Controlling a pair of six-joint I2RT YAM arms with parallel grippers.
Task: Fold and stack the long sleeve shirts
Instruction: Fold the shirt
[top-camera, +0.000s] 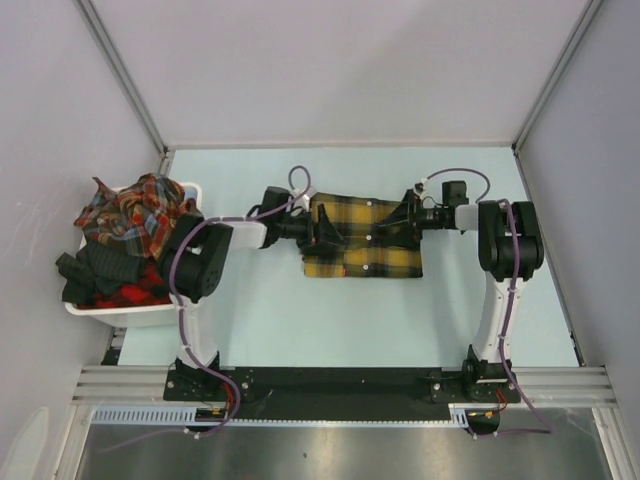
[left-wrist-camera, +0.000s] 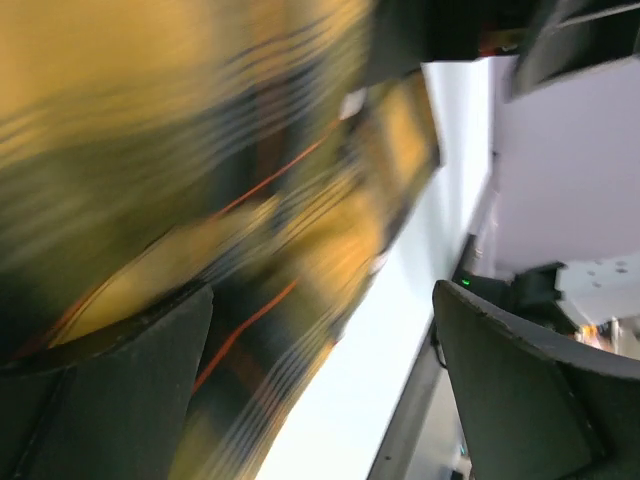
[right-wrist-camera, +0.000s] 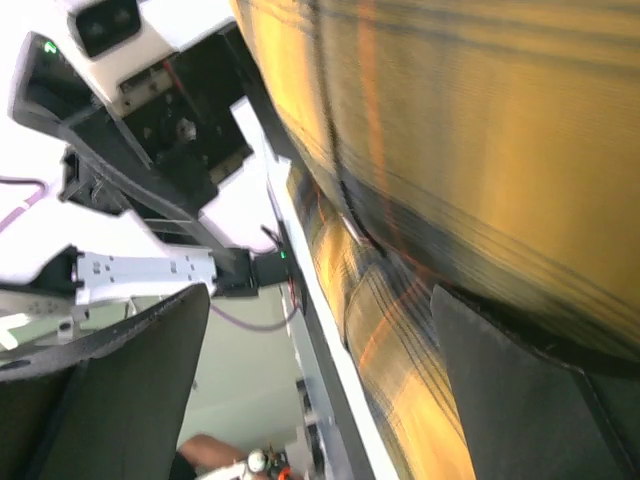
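Pale blue table (top-camera: 300, 330) between grey walls (top-camera: 60, 90) is what I work over. My left claw (top-camera: 320, 228) is spread wide and grips nothing. Its wrist view shows both fingers (left-wrist-camera: 110, 390) apart with yellow plaid close beyond them, too blurred for me to say whether a finger touches the cloth. My right claw (top-camera: 405, 218) is spread just as wide and is also empty, its fingers framing the plaid from the other side.

I judge that the two face each other across the shirt (top-camera: 365, 255) because a fold needs both ends handled at once. With one claw per side, the cloth turns over evenly instead of twisting.

The shirt lies mid-table between the arms, where both can reach it. It is a compact rectangle with a row of white buttons down the middle. No sleeve hangs out that I can see, so I take it to be partly folded, with the claws lining up for a further fold.

Well apart on the left, a white bin (top-camera: 110, 315) holds the red shirts (top-camera: 135, 215) in an unfolded heap beside the left arm. I suppose they sit there so that arm can draw the next one. The yellow shirt is the only one laid out, so I reckon most of the task lies ahead.
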